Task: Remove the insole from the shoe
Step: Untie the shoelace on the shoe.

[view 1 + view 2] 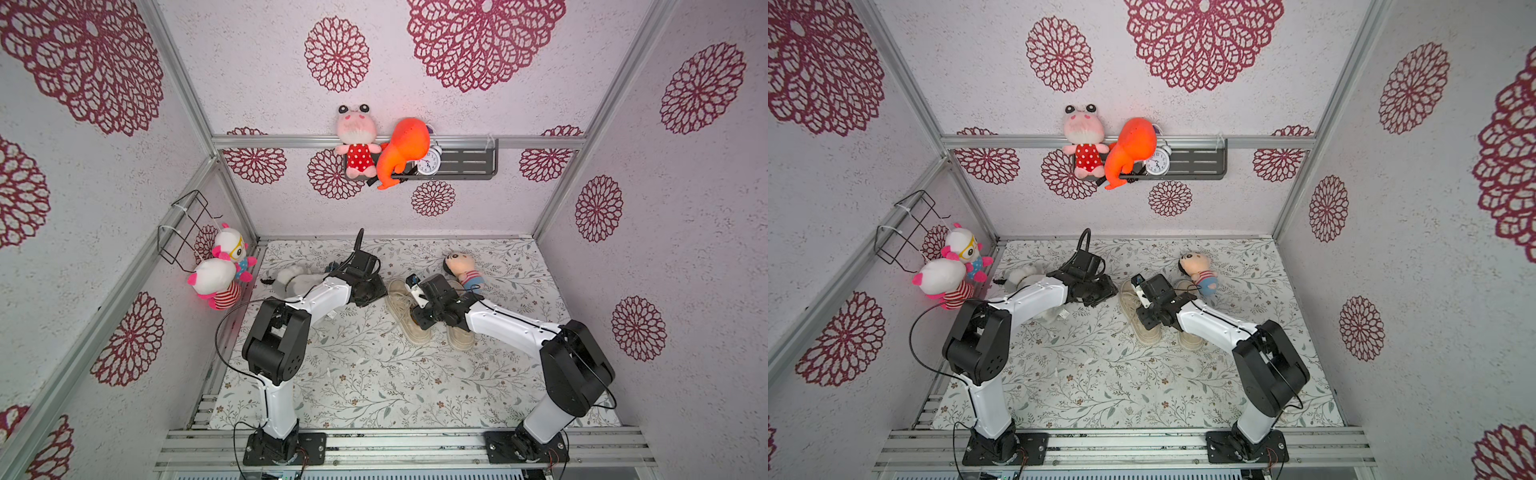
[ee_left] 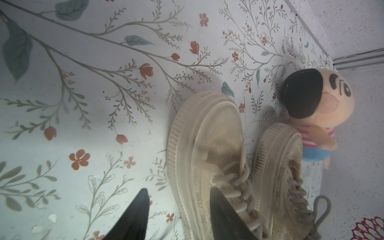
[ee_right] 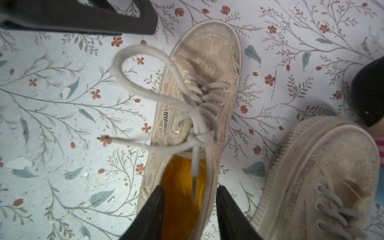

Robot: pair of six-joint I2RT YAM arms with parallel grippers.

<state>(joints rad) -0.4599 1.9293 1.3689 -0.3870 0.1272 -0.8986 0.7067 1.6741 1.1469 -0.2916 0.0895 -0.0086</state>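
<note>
Shoe (image 3: 207,62) of worn beige lace lies on the floral mat (image 3: 62,124), its laces tied in a loose loop. The insole (image 3: 176,176), fuzzy and orange-yellow, sits inside the shoe's heel opening, with one lace end lying across it.

The right gripper (image 3: 190,188) hangs over that opening with its jaws parted about as wide as the shoe. One finger is at each side wall, with the insole between them. Whether the fingers touch the shoe cannot be told; nothing is clamped.

The left gripper (image 2: 178,190) is at the shoe's toe end, jaws also apart and gripping nothing. One finger is over the laces, the other over the mat just beside the shoe.

A second shoe (image 3: 322,166) lies alongside the shoe, and a small doll (image 2: 315,97) rests at that second shoe's toe.
</note>
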